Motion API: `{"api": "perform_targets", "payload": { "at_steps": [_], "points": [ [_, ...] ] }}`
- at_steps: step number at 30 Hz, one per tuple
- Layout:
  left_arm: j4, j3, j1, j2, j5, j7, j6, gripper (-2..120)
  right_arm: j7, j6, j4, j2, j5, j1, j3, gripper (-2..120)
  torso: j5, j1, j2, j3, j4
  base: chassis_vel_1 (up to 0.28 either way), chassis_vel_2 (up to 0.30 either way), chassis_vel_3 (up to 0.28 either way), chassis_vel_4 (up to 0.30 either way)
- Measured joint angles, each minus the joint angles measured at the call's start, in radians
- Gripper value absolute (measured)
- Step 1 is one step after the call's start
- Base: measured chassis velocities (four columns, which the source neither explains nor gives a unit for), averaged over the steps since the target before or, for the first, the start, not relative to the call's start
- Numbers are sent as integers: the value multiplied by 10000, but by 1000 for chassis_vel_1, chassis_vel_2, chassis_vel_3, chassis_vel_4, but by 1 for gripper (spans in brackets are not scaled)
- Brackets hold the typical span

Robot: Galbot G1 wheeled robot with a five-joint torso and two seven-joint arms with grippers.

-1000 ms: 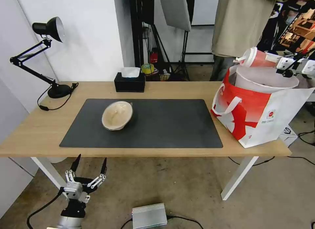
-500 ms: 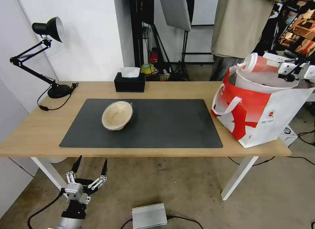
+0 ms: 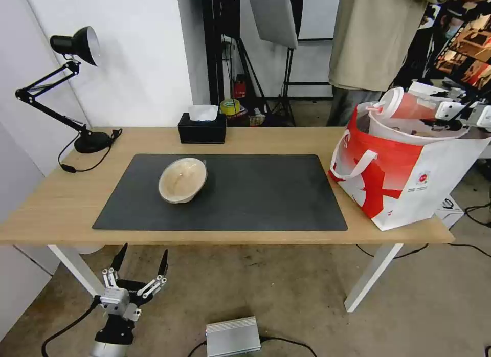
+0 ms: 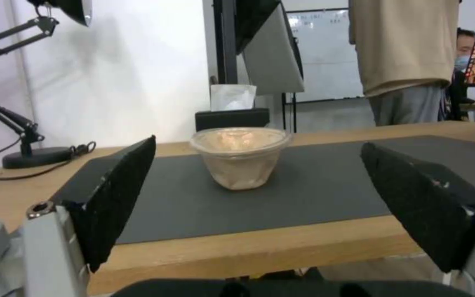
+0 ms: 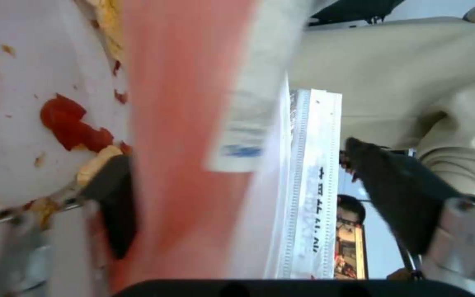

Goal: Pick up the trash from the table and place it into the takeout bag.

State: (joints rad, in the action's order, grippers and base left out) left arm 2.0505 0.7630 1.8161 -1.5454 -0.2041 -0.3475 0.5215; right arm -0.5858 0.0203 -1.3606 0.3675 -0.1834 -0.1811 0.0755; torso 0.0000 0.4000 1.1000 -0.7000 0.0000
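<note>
Right gripper [image 3: 444, 113] sits over the bag [image 3: 404, 178] at the table's [image 3: 286, 139] right end. In the right wrist view its jaws are spread apart w/ the cup [image 5: 188, 136] between them — one pad against the cup wall, the other well clear, so can't tell if it has a firm hold. Cup lies nearly on its side, long axis roughly level, white lid and straw end toward the robot's left, just above the white bowl [image 3: 409, 129] inside the bag; red-yellow scraps on that bowl. Left gripper [image 3: 139, 275] hangs wide open below the table's front edge, facing the tan lidded bowl [image 4: 240, 156] — upright on the mat [image 3: 266, 193].
</note>
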Motion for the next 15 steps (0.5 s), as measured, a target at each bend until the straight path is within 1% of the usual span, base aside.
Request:
{"api": "perform_targets", "payload": {
  "at_steps": [2,3,5,15],
  "points": [
    [30,-1,20,-29,0,-16,13,100,1,3,-13,-3,0,-7,-1,95,0,0,0,0,0,0,0,0,0],
    [30,-1,20,-29,0,-16,13,100,1,3,-13,-3,0,-7,-1,95,0,0,0,0,0,0,0,0,0],
    [52,4,35,-50,0,-26,23,100,2,7,-19,2,0,-14,0,99,0,0,0,0,0,0,0,0,0],
    [81,48,80,-78,0,-38,76,100,-4,18,-65,75,-8,-160,2,100,1,0,0,0,0,0,0,0,0]
  ]
}}
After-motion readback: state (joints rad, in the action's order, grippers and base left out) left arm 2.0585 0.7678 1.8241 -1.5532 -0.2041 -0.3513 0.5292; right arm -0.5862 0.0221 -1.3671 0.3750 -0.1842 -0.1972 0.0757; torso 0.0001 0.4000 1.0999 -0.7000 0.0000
